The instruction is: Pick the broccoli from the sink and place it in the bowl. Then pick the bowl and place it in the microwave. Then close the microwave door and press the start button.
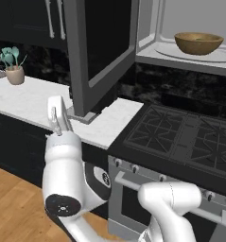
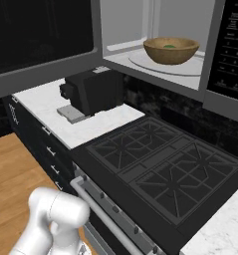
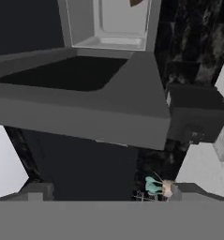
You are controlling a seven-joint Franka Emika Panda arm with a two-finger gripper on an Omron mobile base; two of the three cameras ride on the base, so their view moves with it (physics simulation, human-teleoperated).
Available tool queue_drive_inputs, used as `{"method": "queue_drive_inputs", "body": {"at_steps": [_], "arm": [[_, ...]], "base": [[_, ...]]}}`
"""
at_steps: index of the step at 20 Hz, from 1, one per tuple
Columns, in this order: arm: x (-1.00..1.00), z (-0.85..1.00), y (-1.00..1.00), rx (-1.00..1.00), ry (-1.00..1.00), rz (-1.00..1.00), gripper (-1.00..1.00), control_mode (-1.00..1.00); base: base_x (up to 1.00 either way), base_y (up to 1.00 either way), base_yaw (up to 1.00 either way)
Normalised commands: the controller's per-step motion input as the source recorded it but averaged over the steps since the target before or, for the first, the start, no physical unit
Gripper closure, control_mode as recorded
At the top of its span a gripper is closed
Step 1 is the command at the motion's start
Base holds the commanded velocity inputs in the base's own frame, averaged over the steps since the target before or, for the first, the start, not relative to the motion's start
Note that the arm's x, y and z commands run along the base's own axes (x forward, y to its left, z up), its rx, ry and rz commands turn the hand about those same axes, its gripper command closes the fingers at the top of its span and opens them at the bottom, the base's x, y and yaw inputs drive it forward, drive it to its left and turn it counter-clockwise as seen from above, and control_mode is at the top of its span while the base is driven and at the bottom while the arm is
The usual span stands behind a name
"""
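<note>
Up on the turntable (image 2: 190, 67) inside the microwave (image 1: 152, 33) we see the bowl (image 2: 171, 50), sitting well back from the open front, with a small patch of green, the broccoli (image 2: 169, 47), showing in its hollow in the right base view. From the left base view the bowl (image 1: 198, 42) appears as a round light-brown shape on the pale floor of the cavity, its contents hidden by the rim. We find the microwave door (image 1: 99, 45) swung wide, its dark glass panel hanging out over the white surface (image 1: 34, 101) near the edge that meets the stove (image 2: 165, 174). On that surface, under the door, stands the black coffee machine (image 2: 93, 90), and toward its far left end a small pot of teal utensils (image 1: 13, 66). Our gripper (image 1: 59, 120) rises in front of the surface's front edge, below the door; its jaws stand wide apart and hold nothing. In the hand view we look up along the grey frame of the door (image 3: 80, 112) toward the light cavity above.
</note>
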Motion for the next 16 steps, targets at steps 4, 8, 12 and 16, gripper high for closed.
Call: {"method": "queue_drive_inputs", "body": {"at_steps": [4, 8, 12, 16], "arm": [[0.71, -0.29, 0.43, 0.06, -0.05, 0.0, -1.0, -1.0], [0.59, -0.16, 0.36, 0.08, -0.03, 0.0, -1.0, -1.0], [0.35, -0.05, 0.03, 0.11, 0.0, -0.01, -1.0, -1.0], [0.24, 0.0, -0.11, 0.13, 0.0, -0.05, -1.0, -1.0]], "base": [[0.0, 0.0, 0.0], [0.0, 0.0, 0.0], [0.0, 0.0, 0.0], [0.0, 0.0, 0.0]]}}
